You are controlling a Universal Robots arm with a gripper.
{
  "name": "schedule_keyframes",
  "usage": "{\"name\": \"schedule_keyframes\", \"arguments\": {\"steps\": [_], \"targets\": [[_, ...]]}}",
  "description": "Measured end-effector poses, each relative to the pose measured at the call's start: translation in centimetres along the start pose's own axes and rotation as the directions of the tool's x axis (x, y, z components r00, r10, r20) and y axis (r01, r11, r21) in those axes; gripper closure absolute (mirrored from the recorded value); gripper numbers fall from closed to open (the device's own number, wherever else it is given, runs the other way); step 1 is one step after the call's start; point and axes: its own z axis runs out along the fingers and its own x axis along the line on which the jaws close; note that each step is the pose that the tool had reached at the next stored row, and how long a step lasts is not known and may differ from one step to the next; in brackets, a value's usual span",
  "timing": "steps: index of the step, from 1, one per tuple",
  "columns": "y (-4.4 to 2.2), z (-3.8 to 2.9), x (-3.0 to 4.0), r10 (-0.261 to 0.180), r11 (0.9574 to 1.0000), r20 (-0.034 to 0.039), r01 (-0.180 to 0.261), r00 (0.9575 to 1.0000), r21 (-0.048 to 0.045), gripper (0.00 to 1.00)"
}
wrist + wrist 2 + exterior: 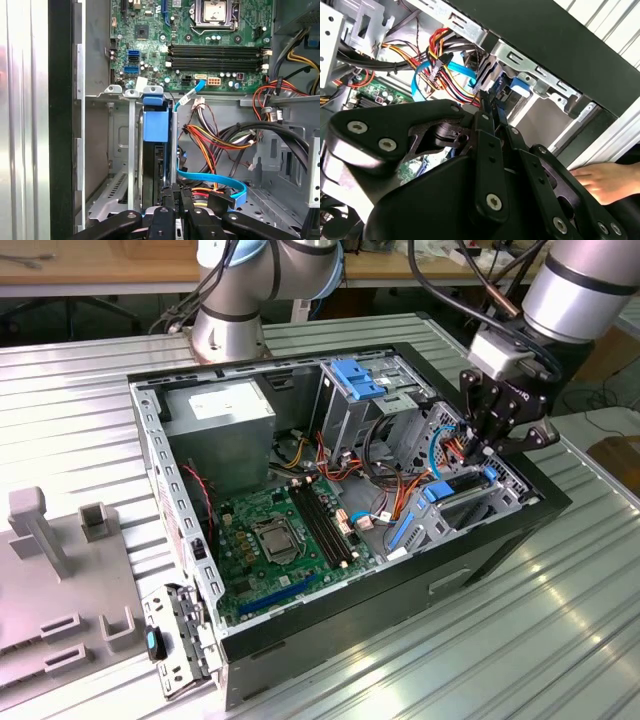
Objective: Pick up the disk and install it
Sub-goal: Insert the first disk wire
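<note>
- Exterior view: an open computer case (340, 540) lies on a ribbed metal tabletop (520, 640). The arm's black pincer (503, 440) hangs at about 3 o'clock of the case, over its drive bay by the black side wall. Below it, the disk (462, 490) sits slanted in the metal bay, its blue frame showing at the near end. A power supply (225, 415) fills the case's 11 o'clock corner, a green circuit board (270, 550) lies toward 7 o'clock, and a light-blue latch (358, 377) tops a cage at 12 o'clock. Grey fixtures (60, 580) stand on the tabletop at the exterior view's left.
- Second wrist view: the pincer's black fingers (487, 120) are drawn together to a narrow tip just beside the blue frame of the disk (520, 86); whether they grip it I cannot tell. Coloured wires (440, 60) bunch nearby. A person's hand (607, 180) rests outside the case wall.
- First wrist view: the disk (155, 150) stands on edge in its slot between metal rails, blue tab toward the circuit board (200, 40). The pincer (172, 210) sits at the disk's near end, touching or almost touching it. A blue cable (215, 177) curves just beside it.
</note>
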Motion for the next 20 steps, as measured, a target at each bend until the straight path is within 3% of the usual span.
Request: {"name": "schedule_keyframes", "arguments": {"steps": [5,7,10,16,20], "targets": [[0.03,0.02,0.61,0.000,1.0000,0.0011,0.000,1.0000,0.0000,0.84],[0.05,0.06,1.43,0.000,1.0000,0.0013,0.000,1.0000,0.0000,0.84],[0.06,0.12,1.86,0.000,1.0000,0.0016,0.000,1.0000,0.0000,0.84],[0.13,0.29,1.20,0.000,1.0000,0.0009,0.000,1.0000,0.0005,0.84],[0.13,0.39,1.19,0.010,1.0000,0.0003,-0.010,1.0000,0.0002,0.84]]}}
